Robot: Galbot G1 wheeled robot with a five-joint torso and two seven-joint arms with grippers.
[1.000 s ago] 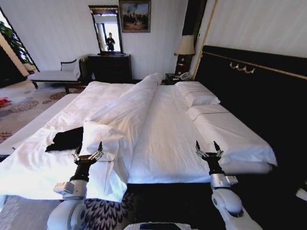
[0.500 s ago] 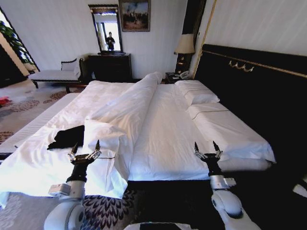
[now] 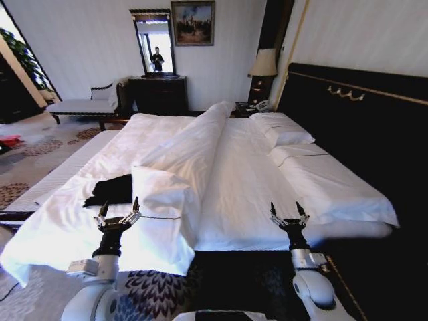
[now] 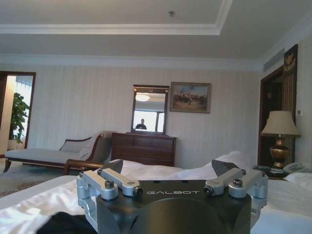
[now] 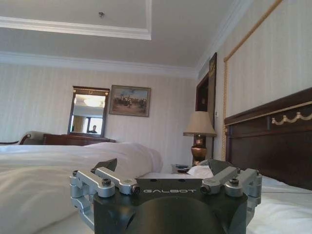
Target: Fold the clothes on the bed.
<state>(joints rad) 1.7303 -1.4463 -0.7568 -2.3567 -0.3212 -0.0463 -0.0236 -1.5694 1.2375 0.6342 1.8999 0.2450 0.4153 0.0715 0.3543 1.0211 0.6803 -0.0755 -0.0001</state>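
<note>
Black T-shirt [image 3: 112, 190] is lying at left centre, just beyond your left gripper [image 3: 118, 213], jaws apart, so you are risking pinching the white duvet [image 3: 200, 160] too; the right gripper [image 3: 288, 214], also open, is waiting at lower right.

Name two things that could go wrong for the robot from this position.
1. The T-shirt lies crumpled against a bunched fold of duvet, so the left gripper, jaws open, might catch bedding too.
2. The right gripper, also open, hangs over the bed's other side, so reaching across could drag the duvet.
</note>
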